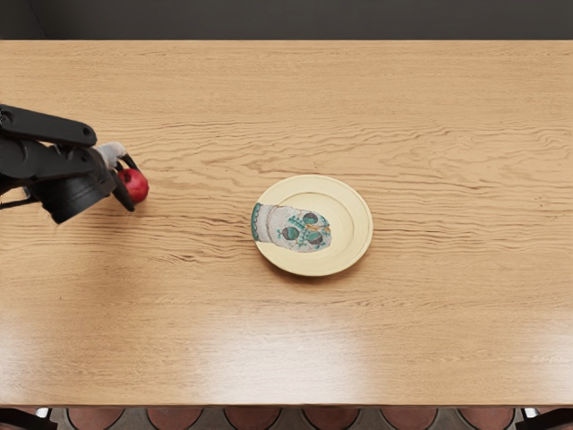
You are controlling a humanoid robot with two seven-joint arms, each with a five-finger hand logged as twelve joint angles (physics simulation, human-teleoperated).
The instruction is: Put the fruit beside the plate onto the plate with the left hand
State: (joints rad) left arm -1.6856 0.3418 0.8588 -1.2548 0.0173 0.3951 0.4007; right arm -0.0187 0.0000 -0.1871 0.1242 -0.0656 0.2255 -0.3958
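Note:
A small red fruit [136, 184] sits at the left side of the wooden table, well to the left of the plate. My left hand [122, 177], black with a pale part at the base of the fingers, comes in from the left edge and its fingers curl around the fruit, hiding a little of its left edge. The cream plate [354, 204] with a green and grey painted pattern lies near the table's middle and has nothing on it. The right arm does not show.
The wooden table [286, 340] spans the whole view, with its front edge near the bottom of the picture and a dark wall behind its far edge. Bare wood lies between the fruit and the plate.

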